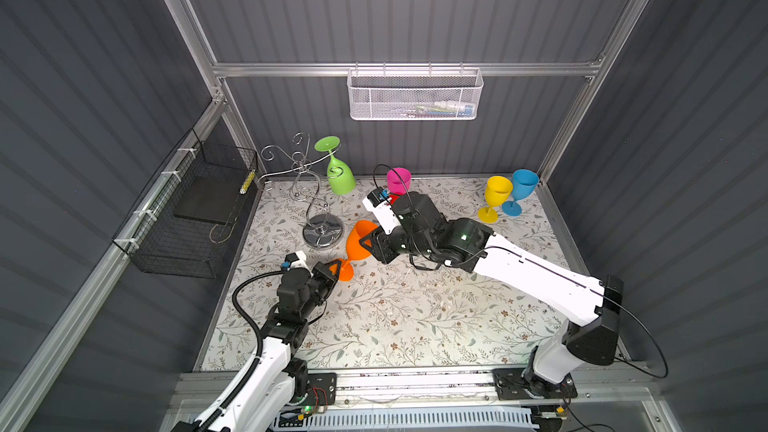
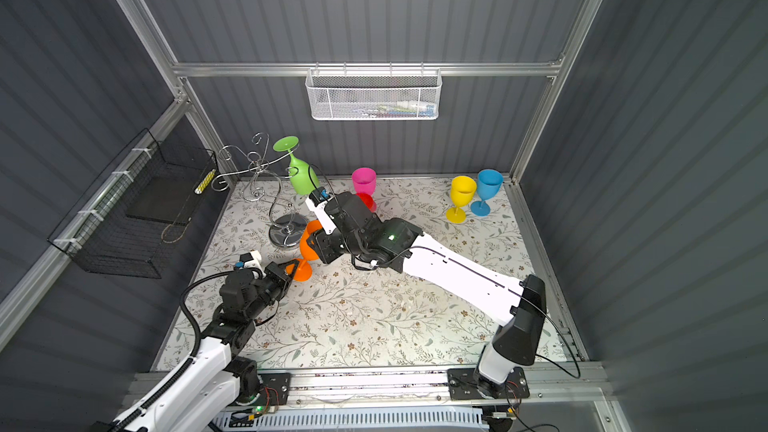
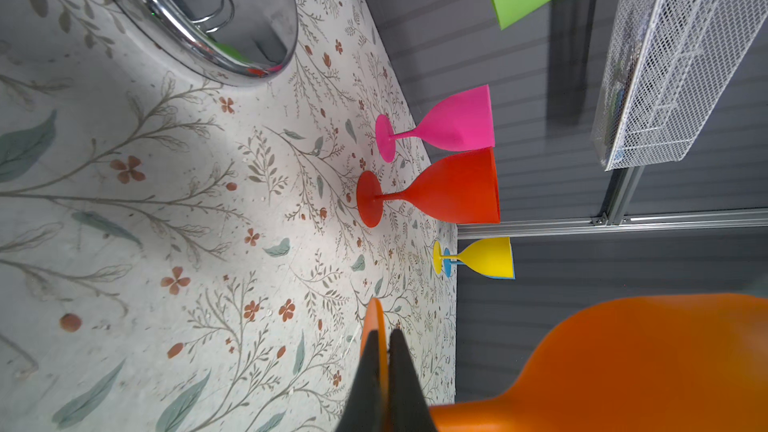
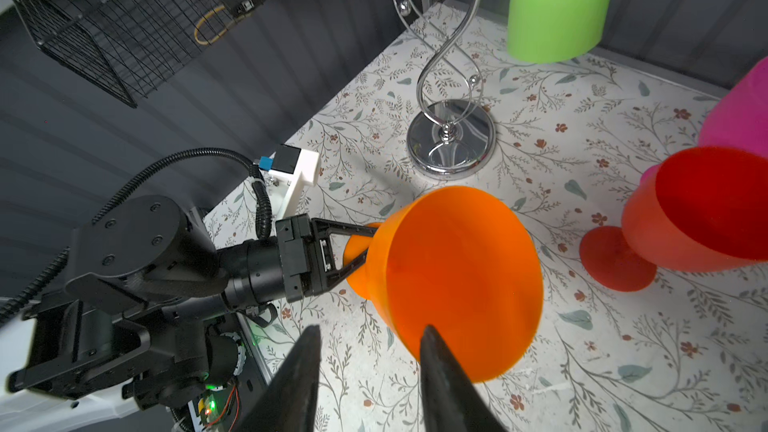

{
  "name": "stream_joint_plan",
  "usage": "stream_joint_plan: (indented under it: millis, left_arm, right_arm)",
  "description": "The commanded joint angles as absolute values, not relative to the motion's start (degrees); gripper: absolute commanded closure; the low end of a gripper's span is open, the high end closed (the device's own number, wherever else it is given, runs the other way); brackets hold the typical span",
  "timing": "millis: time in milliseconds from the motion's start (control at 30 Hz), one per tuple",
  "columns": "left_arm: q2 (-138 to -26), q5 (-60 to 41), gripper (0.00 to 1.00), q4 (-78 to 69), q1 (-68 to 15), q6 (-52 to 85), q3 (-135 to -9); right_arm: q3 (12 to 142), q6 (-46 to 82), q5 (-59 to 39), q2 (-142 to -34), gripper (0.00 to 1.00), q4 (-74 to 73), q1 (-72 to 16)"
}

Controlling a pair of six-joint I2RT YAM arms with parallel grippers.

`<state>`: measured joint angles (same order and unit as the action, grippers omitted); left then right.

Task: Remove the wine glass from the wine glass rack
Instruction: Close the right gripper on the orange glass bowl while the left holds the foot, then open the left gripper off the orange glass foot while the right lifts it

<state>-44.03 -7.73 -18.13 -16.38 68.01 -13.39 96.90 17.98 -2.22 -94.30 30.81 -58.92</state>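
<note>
The right gripper [image 4: 370, 328] fills the near edge of its wrist view, jaws half spread and closed on nothing. One finger sits outside the orange glass [image 4: 457, 276] and the other overlaps its near rim; I cannot tell whether either touches. The bowl's mouth opens toward that gripper.

The left gripper [image 3: 385, 336] is clamped on the glass's foot, one finger on each face of the disc. So the glass is off the rack [image 1: 322, 230], just in front of its base and well above the table [image 1: 415, 326]. The foot is held clear of the table.

The glass's long axis runs from the foot at the left gripper up to the bowl at the right gripper, not far from upright. With one gripper at each end, a hand-over or set-down likely turns on the right closing across that rim wall.

A green glass [image 1: 340, 176] hangs upside down from a rack arm, well behind both grippers; the right arm is nearer.
</note>
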Motion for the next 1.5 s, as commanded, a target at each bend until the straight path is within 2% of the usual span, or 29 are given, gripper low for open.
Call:
stream_joint_plan:
  millis: [0,333,600,800,1033,1167,1200,1233,1367,1467]
  left_arm:
    - [-44.8,-3.8,1.0,-22.8,-18.8,68.1,-12.6]
    - [-46.7,0.3,1.0,-24.3,-24.3,66.9,-13.2]
    - [-45.9,1.1,1.0,-24.2,-24.5,66.7,-13.1]
    - [-45.3,1.3,1.0,-23.9,-24.6,66.6,-13.5]
    - [-45.3,1.3,1.0,-23.8,-24.6,66.5,-13.8]
    - [-45.3,1.2,1.0,-23.6,-24.6,66.5,-14.1]
    - [-45.2,1.2,0.98,-23.5,-24.6,66.5,-14.1]
    - [-45.0,1.3,0.92,-23.3,-24.6,66.5,-14.2]
    - [-44.1,1.4,0.58,-21.8,-24.6,66.1,-14.9]
    - [-43.2,1.4,0.43,-20.1,-24.5,65.5,-15.6]
  right_arm:
    - [98.8,18.2,-2.3,-95.3,0.59,33.4,-58.5]
    - [99.1,18.0,-2.4,-96.1,0.59,34.3,-58.0]
    - [99.2,18.5,-4.3,-96.6,0.68,34.4,-58.0]
    - [100.1,18.5,-5.3,-97.6,0.79,35.2,-58.0]
    - [101.1,18.2,-6.0,-98.3,0.99,35.8,-58.0]
    - [102.0,17.8,-6.3,-98.7,1.0,36.5,-58.0]
    - [102.2,17.8,-6.4,-98.9,1.0,36.6,-58.0]
    - [102.4,17.6,-6.4,-99.0,1.0,36.8,-57.9]
    - [103.4,17.2,-5.9,-99.2,1.0,37.3,-57.9]
    - [104.6,16.6,-5.6,-99.3,1.0,38.2,-57.8]
